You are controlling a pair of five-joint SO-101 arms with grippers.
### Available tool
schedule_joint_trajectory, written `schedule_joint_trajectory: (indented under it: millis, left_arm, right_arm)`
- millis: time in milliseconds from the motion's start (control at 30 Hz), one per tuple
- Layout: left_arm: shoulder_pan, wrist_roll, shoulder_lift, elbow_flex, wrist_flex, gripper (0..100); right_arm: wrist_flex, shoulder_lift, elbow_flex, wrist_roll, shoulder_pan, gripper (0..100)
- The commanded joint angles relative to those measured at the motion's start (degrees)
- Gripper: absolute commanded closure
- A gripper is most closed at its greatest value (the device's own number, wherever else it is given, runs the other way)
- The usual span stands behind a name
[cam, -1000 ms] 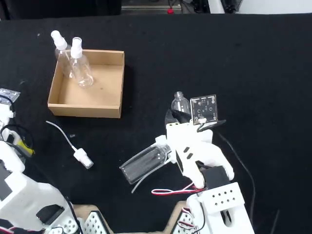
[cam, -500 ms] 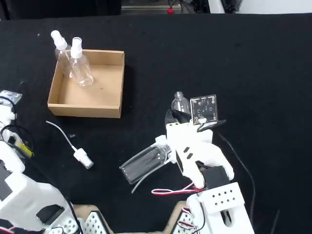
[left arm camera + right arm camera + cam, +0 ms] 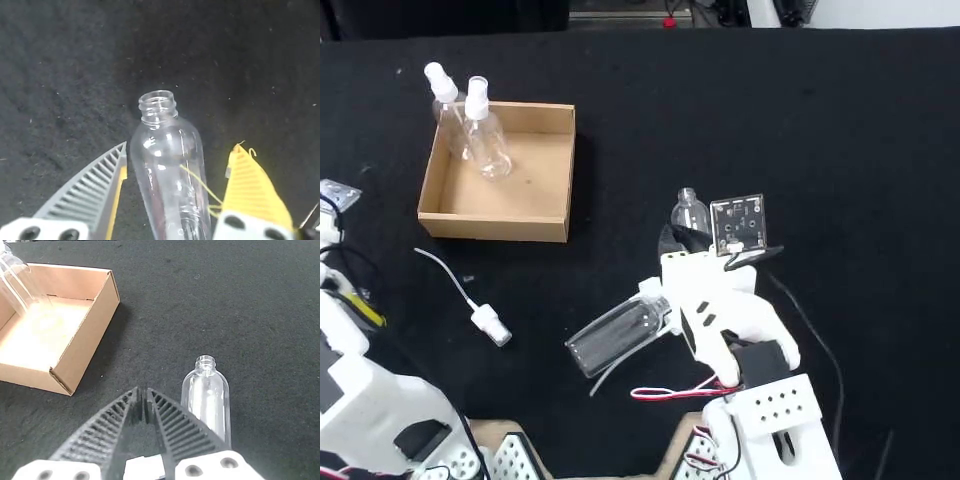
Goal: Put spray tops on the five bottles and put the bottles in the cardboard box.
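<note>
An uncapped clear bottle (image 3: 170, 170) lies between the fingers of my left gripper (image 3: 177, 150), which is open, with a gap showing on the yellow finger's side. My right gripper (image 3: 142, 396) is shut on nothing, just beside an upright uncapped bottle (image 3: 206, 395), which also shows in the high view (image 3: 689, 211). A clear bottle (image 3: 618, 335) lies on its side next to the right arm (image 3: 725, 310). A loose spray top (image 3: 490, 323) with its tube lies on the mat. The cardboard box (image 3: 546, 172) holds two bottles with spray tops (image 3: 480, 130) leaning in its far corner.
The black mat (image 3: 820, 140) covers the table, with open room to the right and at the back. The left arm's white base (image 3: 360, 400) stands at the near left corner. Red and white wires (image 3: 670, 390) trail by the right arm.
The left arm's part at the left edge of the high view has shifted slightly left. The right arm and the bottles on the mat have not moved.
</note>
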Motion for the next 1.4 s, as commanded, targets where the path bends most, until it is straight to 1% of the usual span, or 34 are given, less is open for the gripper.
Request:
schedule_joint_trajectory:
  millis: [0,167,400,533,667,967,1267,1367]
  left_arm:
    - [-0.6,-1.1,-0.3,0.8,0.2,69]
    - [-1.5,-1.1,-0.3,0.8,0.1,69]
    - [-3.0,-1.1,-0.3,4.2,-5.4,69]
    - [-3.1,-1.2,-0.3,4.4,-5.5,69]
    - [-3.1,-3.2,-0.3,4.5,-5.5,69]
    - [-2.9,-3.3,-0.3,7.4,-5.5,69]
    - [-2.9,-3.3,-0.3,7.1,-5.5,69]
    - [-2.9,-3.3,-0.3,7.6,-5.5,71]
  right_arm:
    - [-1.3,-1.0,-0.4,-0.1,-0.6,98.6]
    - [-1.3,-1.0,-0.4,-0.1,-0.6,98.6]
    - [-1.3,-1.0,-0.4,-0.1,-0.6,98.6]
    - [-1.3,-1.0,-0.4,-0.1,-0.6,98.6]
    - [-1.3,-1.0,-0.4,-0.1,-0.6,98.6]
    - [-1.3,-1.0,-0.4,-0.1,-0.6,98.6]
    - [-1.3,-1.0,-0.4,-0.1,-0.6,98.6]
    - [-1.2,-1.0,-0.4,-0.1,-0.6,98.6]
